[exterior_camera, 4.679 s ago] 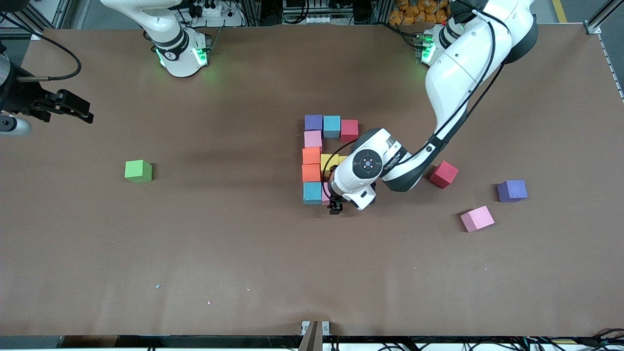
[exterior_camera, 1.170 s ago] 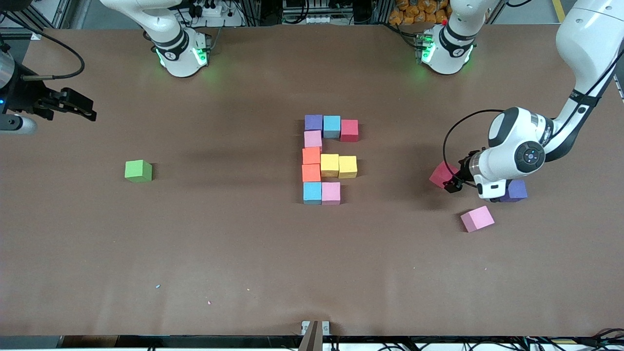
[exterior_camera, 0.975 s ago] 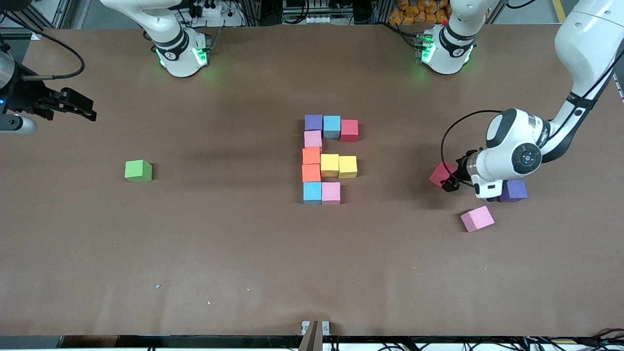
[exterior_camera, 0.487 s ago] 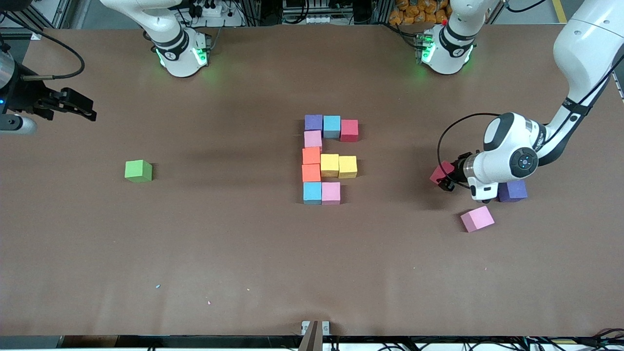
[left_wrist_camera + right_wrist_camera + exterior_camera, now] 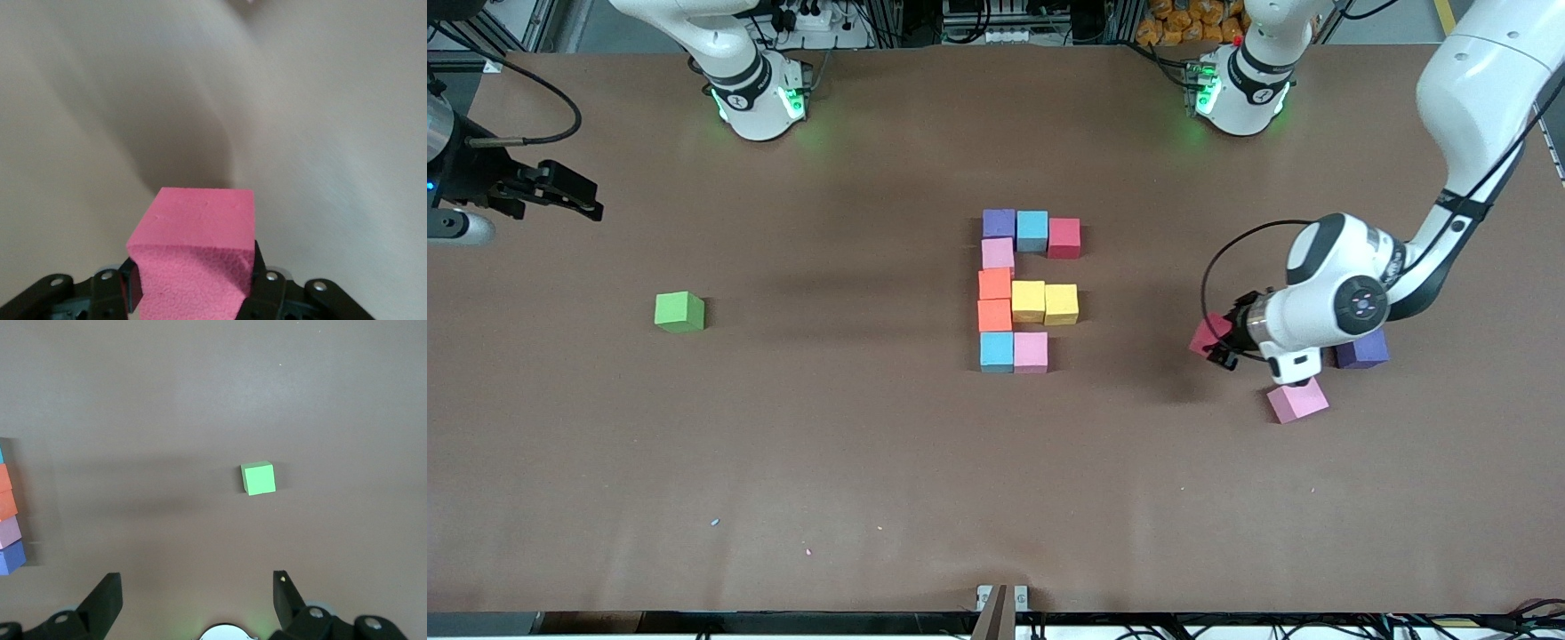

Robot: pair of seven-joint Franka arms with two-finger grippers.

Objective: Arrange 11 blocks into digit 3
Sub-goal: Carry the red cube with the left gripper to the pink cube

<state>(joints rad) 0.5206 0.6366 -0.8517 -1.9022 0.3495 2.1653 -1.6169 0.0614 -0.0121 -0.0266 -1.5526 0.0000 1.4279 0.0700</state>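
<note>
Within the last second the left tool (image 5: 1221, 348) had closed on the loose red block (image 5: 1204, 335) and lifted it off the desk (image 5: 871, 444). Ten blocks (image 5: 1028, 300) already formed the digit. The right tool (image 5: 197, 597) waited open above its end.

The right end effector (image 5: 197, 600), fingers spread, hangs over brown table (image 5: 200, 400) near a green cube (image 5: 258, 478).

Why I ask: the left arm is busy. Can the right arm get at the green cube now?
Probably yes. The right gripper is open and holds nothing, and the green cube stands alone on bare table toward its end.
</note>
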